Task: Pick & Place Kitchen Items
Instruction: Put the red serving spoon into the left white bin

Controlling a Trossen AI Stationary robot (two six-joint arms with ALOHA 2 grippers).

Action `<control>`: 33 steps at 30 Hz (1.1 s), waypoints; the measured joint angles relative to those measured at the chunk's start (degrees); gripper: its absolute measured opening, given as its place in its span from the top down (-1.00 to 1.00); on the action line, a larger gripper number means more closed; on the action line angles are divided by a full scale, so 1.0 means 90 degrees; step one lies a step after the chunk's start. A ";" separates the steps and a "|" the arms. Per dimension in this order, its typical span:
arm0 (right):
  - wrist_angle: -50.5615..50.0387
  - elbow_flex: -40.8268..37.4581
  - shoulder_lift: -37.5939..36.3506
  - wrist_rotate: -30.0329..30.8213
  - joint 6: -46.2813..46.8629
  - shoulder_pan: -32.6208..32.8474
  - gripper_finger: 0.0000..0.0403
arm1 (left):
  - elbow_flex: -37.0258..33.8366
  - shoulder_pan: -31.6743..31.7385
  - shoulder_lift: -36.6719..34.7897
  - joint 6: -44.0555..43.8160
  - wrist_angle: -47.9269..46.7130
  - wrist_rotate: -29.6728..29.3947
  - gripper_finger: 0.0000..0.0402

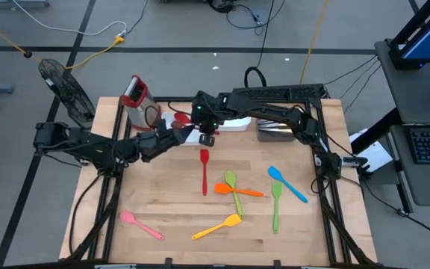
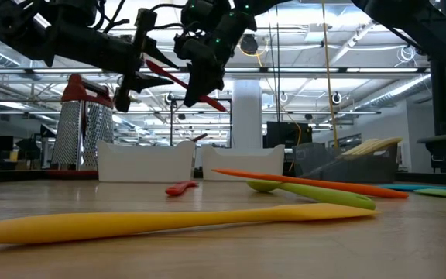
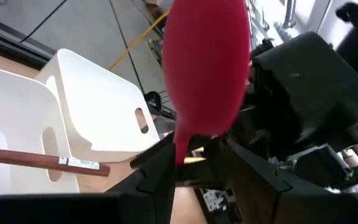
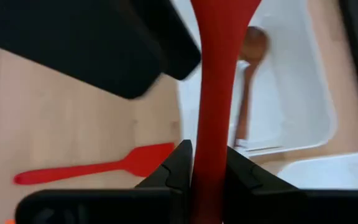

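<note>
Grippers are meeting mid-air over the far-centre of the table (image 1: 163, 202), just above the white trays (image 2: 145, 161). R gripper (image 4: 205, 163) is clamping a red spoon (image 4: 219, 74) by its handle, fingers (image 4: 178, 168) pressing both sides. L gripper (image 3: 194, 163) is reaching in from the left w/ the spoon's bowl end (image 3: 207, 62) sitting between its fingers (image 3: 157, 171); they're partly apart around the neck, can't tell if actually gripping. In the low view the spoon is hanging tilted in the air between both grippers.

Brown spoon (image 4: 248, 81) is lying inside a white tray. Red spatula (image 1: 204, 170) is lying on the wood just in front of the grippers. Orange spatula (image 1: 239, 190) and green spoon (image 1: 234, 191) are crossing each other mid-table; 2nd green spoon (image 1: 276, 205) and blue spoon (image 1: 287, 184) are lying to their right. Yellow spatula (image 1: 216, 227) and pink spatula (image 1: 140, 224) are lying near the front edge, well apart. Dark tray (image 1: 275, 131) w/ pale handles is sitting far right; red-topped grater (image 1: 134, 101) is standing at far left.
</note>
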 joint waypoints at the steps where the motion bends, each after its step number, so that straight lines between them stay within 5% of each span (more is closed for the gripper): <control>1: -0.0015 0.0000 0.0000 -0.0045 0.0000 0.0001 0.81 | 0.0000 0.0004 0.0002 0.0000 0.0006 0.0049 0.28; 17: 0.0046 0.0000 0.0000 0.0135 -0.0082 0.0012 0.81 | 0.0000 -0.0008 0.0000 0.0137 -0.0027 0.0128 0.28; 33: 0.0147 -0.0007 -0.0039 -0.1273 -0.0091 0.0005 0.81 | 0.0000 0.0031 -0.0002 0.0337 -0.0084 0.0080 0.28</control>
